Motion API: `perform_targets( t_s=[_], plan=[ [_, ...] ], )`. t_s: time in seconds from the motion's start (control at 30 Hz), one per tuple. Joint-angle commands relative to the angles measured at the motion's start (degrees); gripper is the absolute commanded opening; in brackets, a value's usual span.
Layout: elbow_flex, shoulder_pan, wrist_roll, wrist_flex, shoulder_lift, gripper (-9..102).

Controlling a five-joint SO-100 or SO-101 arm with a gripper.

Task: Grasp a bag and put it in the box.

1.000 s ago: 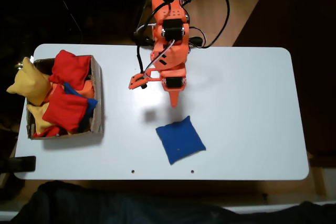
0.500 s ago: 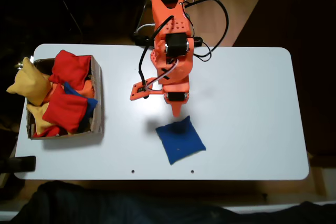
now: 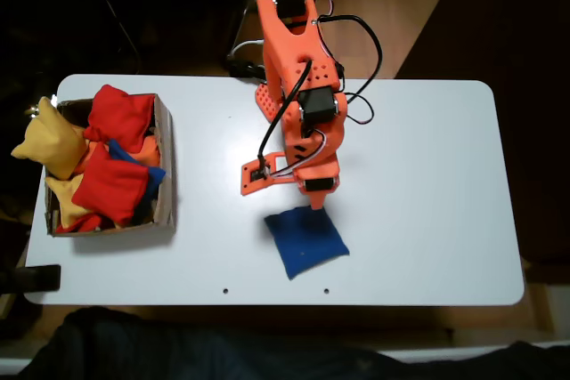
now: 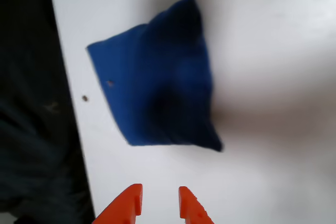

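The blue bag (image 3: 305, 242) lies flat on the white table, below the orange arm in the fixed view. My gripper (image 3: 315, 205) hangs over the bag's upper edge, pointing down. In the wrist view the bag (image 4: 157, 98) sits just ahead of my gripper (image 4: 159, 203). The two orange fingertips (image 4: 134, 203) stand a narrow gap apart with nothing between them. The brown cardboard box (image 3: 166, 157) stands at the table's left end, piled with beanbags.
Red beanbags (image 3: 114, 189) and yellow beanbags (image 3: 49, 140) fill the box, and one yellow one hangs over its left wall. The table's front edge (image 3: 267, 303) runs close below the bag. Black cables loop behind the arm.
The arm has stretched out toward the front of the table, carrying the gripper from mid-table to the bag's upper edge. The bag and box have not moved.
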Motion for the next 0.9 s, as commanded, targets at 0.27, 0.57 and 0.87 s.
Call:
perform_targets(
  t_s=[0.27, 0.57, 0.87],
  plan=[
    [-10.1, 3.2, -2.3, -2.5, -8.4, 12],
    [-14.4, 6.5, -3.3, -2.2, -13.8, 12],
    [-19.0, 6.2, -4.3, 0.2, -19.6, 12]
  ],
)
